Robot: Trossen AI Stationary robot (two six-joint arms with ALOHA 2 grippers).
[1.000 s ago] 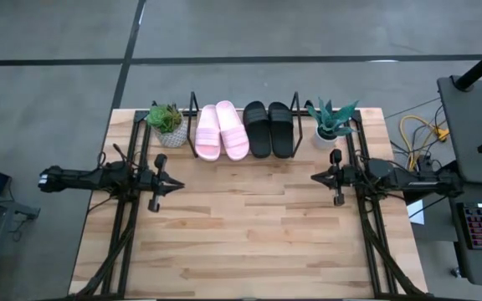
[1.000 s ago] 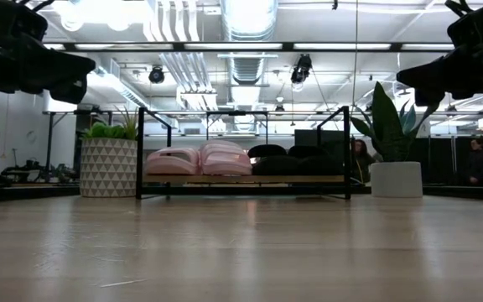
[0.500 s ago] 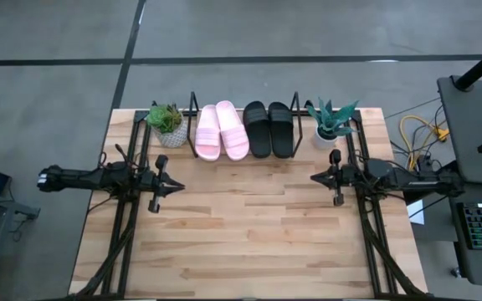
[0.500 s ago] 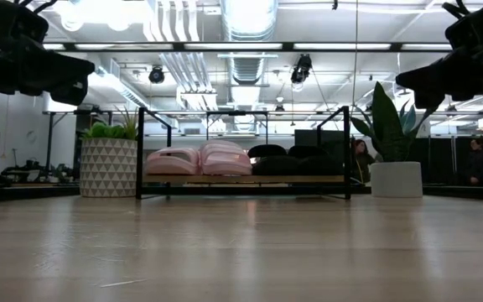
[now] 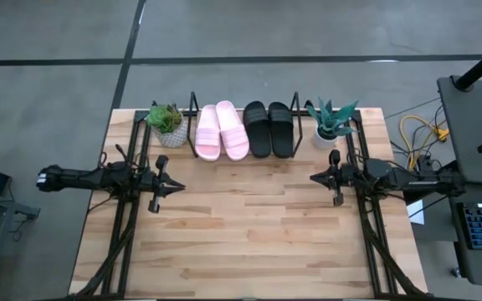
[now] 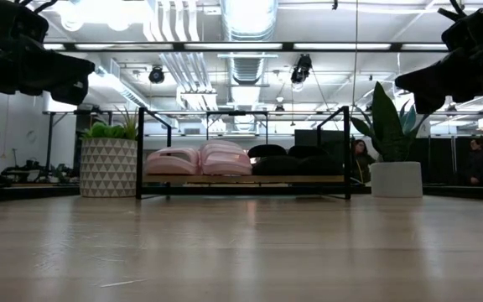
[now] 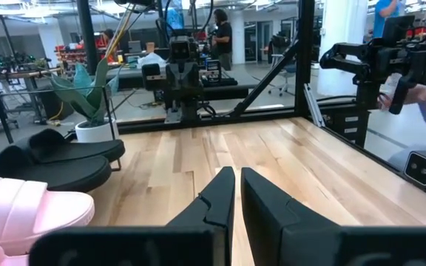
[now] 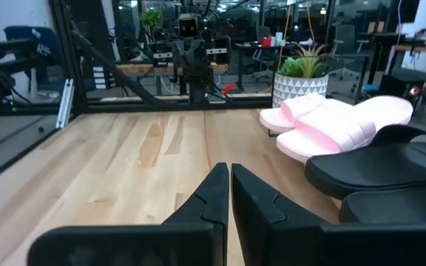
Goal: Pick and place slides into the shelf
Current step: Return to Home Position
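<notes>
Pink slides (image 5: 222, 131) and black slides (image 5: 269, 130) are sitting side by side on the shelf (image 6: 241, 179). I'm holding left gripper (image 5: 176, 187) and right gripper (image 5: 315, 177) empty, fingers together, well apart from them, out toward the table's (image 5: 241, 238) sides.

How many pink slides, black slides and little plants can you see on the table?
pink slides: 2
black slides: 2
potted plants: 2
Total: 6
</notes>
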